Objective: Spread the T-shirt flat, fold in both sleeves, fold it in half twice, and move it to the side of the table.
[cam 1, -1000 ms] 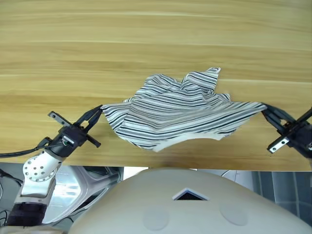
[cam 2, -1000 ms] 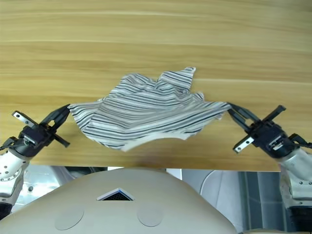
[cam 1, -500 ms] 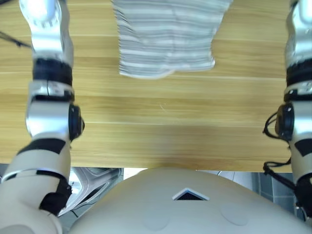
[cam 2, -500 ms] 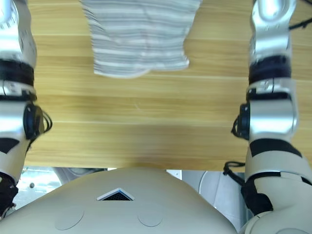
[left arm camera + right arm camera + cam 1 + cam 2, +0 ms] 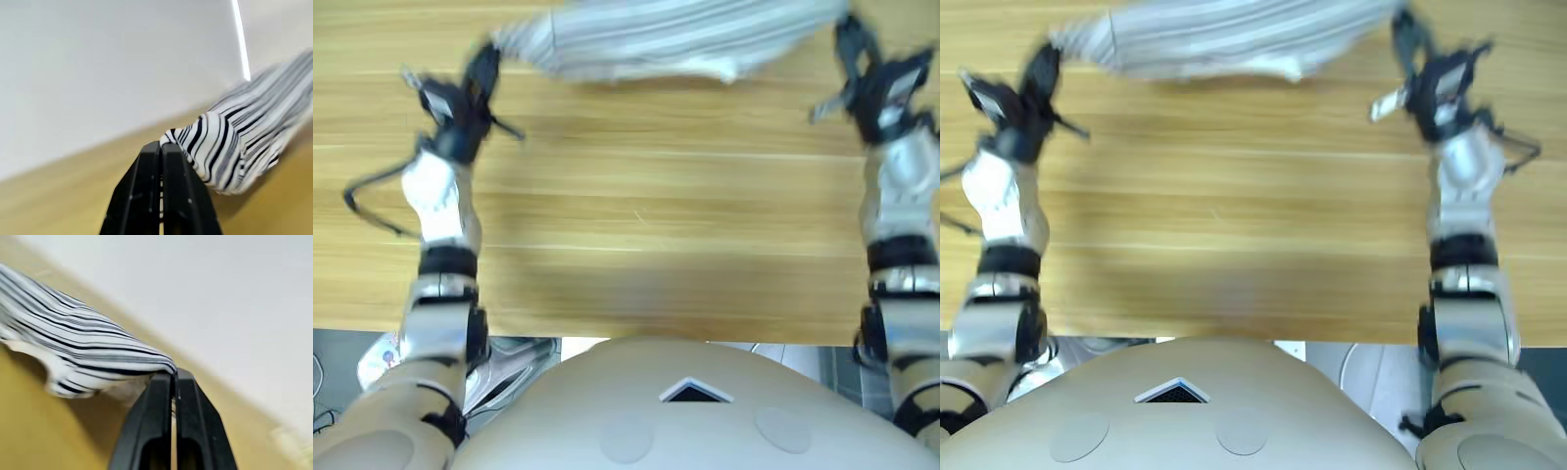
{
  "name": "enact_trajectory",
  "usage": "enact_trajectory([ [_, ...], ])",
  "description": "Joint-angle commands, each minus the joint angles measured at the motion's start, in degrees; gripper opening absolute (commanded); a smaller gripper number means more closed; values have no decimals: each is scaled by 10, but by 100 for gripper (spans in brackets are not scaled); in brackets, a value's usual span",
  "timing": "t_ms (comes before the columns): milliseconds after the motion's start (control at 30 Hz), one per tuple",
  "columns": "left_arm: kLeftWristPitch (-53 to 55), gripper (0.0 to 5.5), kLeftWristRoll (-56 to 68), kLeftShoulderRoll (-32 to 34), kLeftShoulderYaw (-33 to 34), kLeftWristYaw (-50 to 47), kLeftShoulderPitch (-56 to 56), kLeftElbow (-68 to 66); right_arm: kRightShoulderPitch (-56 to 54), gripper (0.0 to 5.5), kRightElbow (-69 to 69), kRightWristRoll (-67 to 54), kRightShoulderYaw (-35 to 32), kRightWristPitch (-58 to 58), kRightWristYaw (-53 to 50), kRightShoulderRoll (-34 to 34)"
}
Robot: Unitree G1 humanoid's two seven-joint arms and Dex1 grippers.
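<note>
Stretching from one arm to the other, the T-shirt [image 5: 675, 39] hung as a long, narrow band over the far part of the bench [image 5: 636, 245]. Its cloth was striped in black, grey and white, gathered into folds along its length, with a pale hem showing along the lower edge near the right end. The band was blurred, so I could not tell whether its lower edge touched the wood or hung just above it.

The left arm [image 5: 438, 201] reached forward on the left side of the bench, and the left jaws sat at the left end of the band. From the left wrist view the two black jaws were pressed tight together with a bunched corner of the striped cloth [image 5: 225, 147] pinched at their tips, the rest of the cloth trailing away from them over the wood.

The right arm [image 5: 891, 186] reached forward on the right side, and the right jaws sat at the right end of the band. From the right wrist view they were likewise closed hard on a corner of the cloth [image 5: 83, 352], which ran away from their tips in taut stripes with a shadow under it on the wood.

The near and middle parts of the bench showed bare, light wood grain. A plain white wall [image 5: 98, 58] rose beyond the far edge of the bench.
</note>
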State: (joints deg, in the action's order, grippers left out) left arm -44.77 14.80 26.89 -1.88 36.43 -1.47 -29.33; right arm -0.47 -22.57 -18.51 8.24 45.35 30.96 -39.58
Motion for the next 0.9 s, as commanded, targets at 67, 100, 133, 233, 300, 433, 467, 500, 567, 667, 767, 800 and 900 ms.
enact_trajectory([
  [67,-20,2,-90,80,-32,40,-260,172,198,0,157,21,4,-21,97,-104],
  [100,-15,2,-87,83,-26,38,-271,178,200,0,147,43,-1,-28,97,-105],
  [133,-8,2,-87,85,-22,36,-274,175,199,0,133,67,-7,-35,92,-104],
  [233,3,2,-88,86,-11,27,-273,160,197,0,96,122,-17,-45,81,-100],
  [300,9,2,-84,86,-5,25,-283,173,203,0,85,150,-23,-47,78,-99],
  [433,13,2,-90,84,21,3,-279,175,226,0,87,237,-21,-47,62,-111],
  [467,16,2,-89,83,28,-1,-277,176,235,0,93,247,-23,-47,60,-114],
  [500,18,20,-89,83,33,-5,-277,178,248,0,101,253,-27,-49,60,-120],
  [567,19,52,-86,82,38,-7,-288,186,272,28,117,258,-39,-50,59,-134],
  [667,14,94,-79,80,42,-5,-338,214,314,73,154,235,-72,-57,66,-155],
  [767,31,155,-81,74,73,-33,-327,211,351,136,192,203,-119,-69,66,-165],
  [800,37,167,-83,71,78,-40,-316,209,357,150,203,193,-130,-73,67,-163],
  [900,62,205,-68,58,105,-70,-285,194,398,155,245,104,-185,-65,84,-158],
])
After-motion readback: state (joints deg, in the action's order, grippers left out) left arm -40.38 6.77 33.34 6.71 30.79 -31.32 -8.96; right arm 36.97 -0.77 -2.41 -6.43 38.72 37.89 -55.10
